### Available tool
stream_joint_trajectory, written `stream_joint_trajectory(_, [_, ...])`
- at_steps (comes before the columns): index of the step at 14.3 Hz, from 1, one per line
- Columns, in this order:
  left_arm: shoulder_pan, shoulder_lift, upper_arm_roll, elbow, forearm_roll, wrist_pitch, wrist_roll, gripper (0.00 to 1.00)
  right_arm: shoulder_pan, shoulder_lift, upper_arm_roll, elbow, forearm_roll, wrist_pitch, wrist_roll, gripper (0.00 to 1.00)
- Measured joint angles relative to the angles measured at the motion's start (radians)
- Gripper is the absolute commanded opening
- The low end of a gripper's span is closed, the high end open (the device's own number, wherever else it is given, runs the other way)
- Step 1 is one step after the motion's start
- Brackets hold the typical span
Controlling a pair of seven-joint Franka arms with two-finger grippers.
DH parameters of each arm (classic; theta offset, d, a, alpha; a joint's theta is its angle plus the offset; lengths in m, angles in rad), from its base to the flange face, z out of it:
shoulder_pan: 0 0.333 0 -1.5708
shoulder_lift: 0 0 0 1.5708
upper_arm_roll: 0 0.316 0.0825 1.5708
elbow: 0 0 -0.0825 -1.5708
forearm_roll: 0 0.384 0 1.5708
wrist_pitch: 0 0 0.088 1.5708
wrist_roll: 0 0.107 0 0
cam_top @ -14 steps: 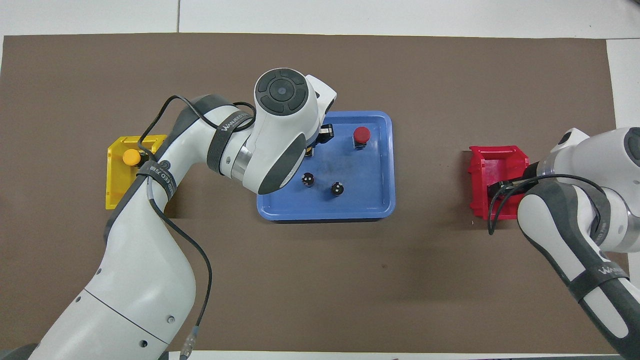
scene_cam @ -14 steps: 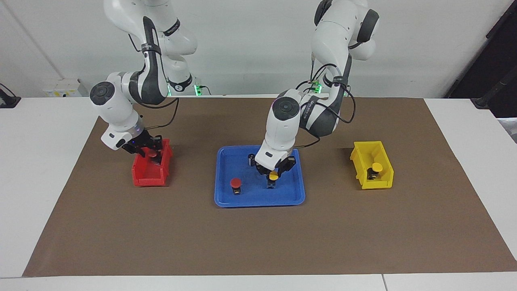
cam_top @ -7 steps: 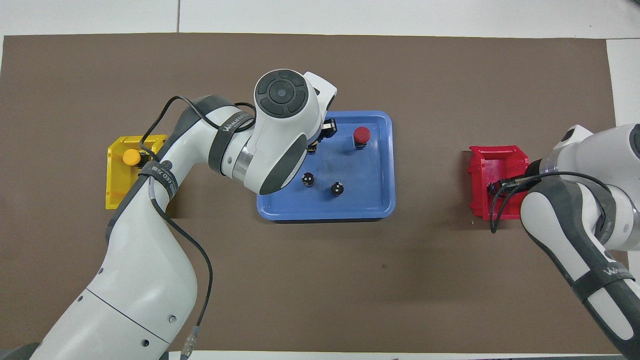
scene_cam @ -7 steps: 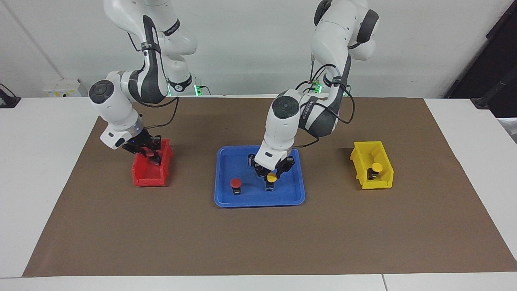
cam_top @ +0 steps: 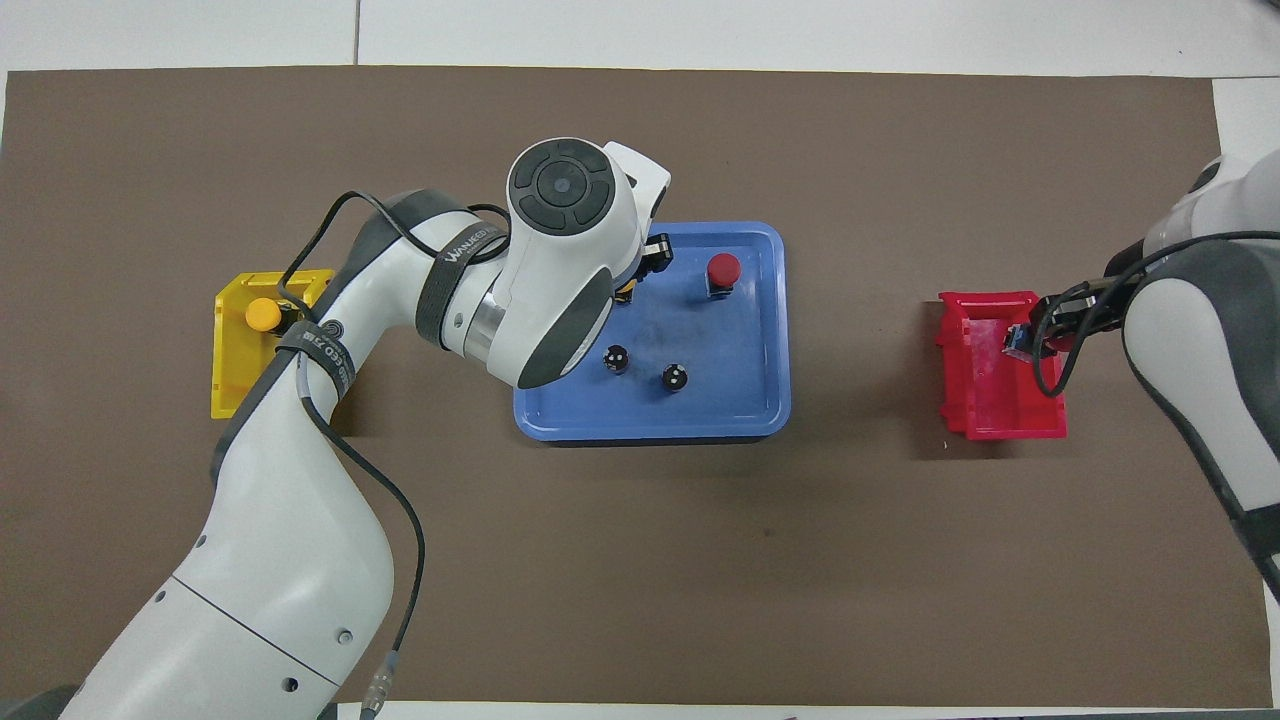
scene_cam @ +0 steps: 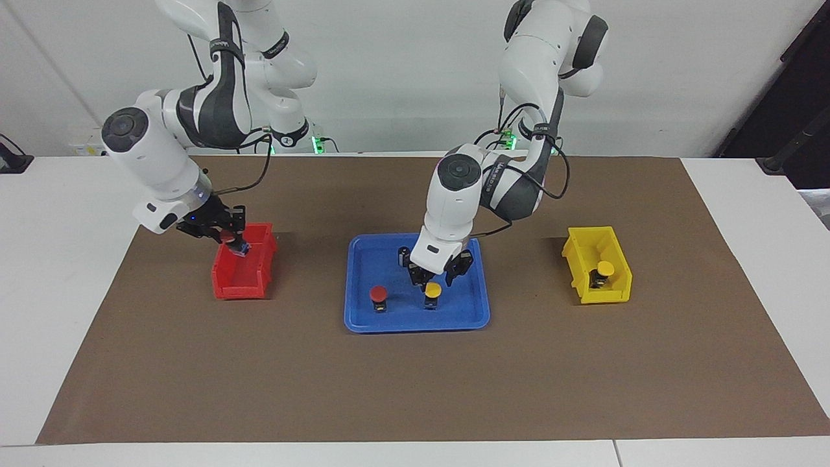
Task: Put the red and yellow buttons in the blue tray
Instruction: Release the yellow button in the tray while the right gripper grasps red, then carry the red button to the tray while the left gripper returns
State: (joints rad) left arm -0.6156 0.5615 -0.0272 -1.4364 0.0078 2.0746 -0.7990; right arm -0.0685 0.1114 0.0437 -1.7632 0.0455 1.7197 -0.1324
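Currently, facing view: left gripper [scene_cam: 436, 277] spread over a yellow button [scene_cam: 432, 293] standing in the blue tray [scene_cam: 363, 318] beside a red button [scene_cam: 378, 298]. Right gripper [scene_cam: 232, 239] pinches another red button [scene_cam: 228, 237] over the red bin [scene_cam: 241, 279].

Overhead view: second yellow button [cam_top: 263, 314] sits in the yellow bin [cam_top: 228, 380].

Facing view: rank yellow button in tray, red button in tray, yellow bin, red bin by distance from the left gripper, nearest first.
From the left gripper, over the blue tray:
1. Yellow button in tray: directly under the gripper.
2. Red button in tray: beside it, toward the right arm's end.
3. Yellow bin: toward the left arm's end.
4. Red bin: toward the right arm's end.
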Motion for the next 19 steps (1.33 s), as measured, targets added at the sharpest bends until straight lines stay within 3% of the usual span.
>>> stream_joint_trajectory(2, [0.001, -0.001, 0.01, 0.012, 0.015, -0.026, -0.003, 1.0, 0.049, 0.054, 0.002, 0.143, 0.001, -0.094, 0.081, 0.08])
stream_joint_trajectory(5, [0.024, -0.038, 0.05, 0.058, 0.018, -0.093, -0.003, 1.0, 0.136, 0.131, 0.004, 0.275, 0.004, -0.139, 0.211, 0.04])
stream_joint_trajectory(10, [0.237, -0.203, 0.063, 0.057, 0.014, -0.331, 0.226, 1.0, 0.288, 0.231, 0.021, 0.427, 0.014, -0.112, 0.483, 0.01])
stream_joint_trajectory(15, [0.442, -0.339, 0.064, -0.138, -0.039, -0.363, 0.599, 1.0, 0.411, 0.451, 0.041, 0.663, 0.015, -0.077, 0.773, 0.01])
stream_joint_trajectory(19, [0.522, -0.471, 0.064, -0.258, -0.053, -0.389, 0.691, 1.0, 0.469, 0.583, 0.04, 0.742, 0.014, 0.01, 0.881, 0.02])
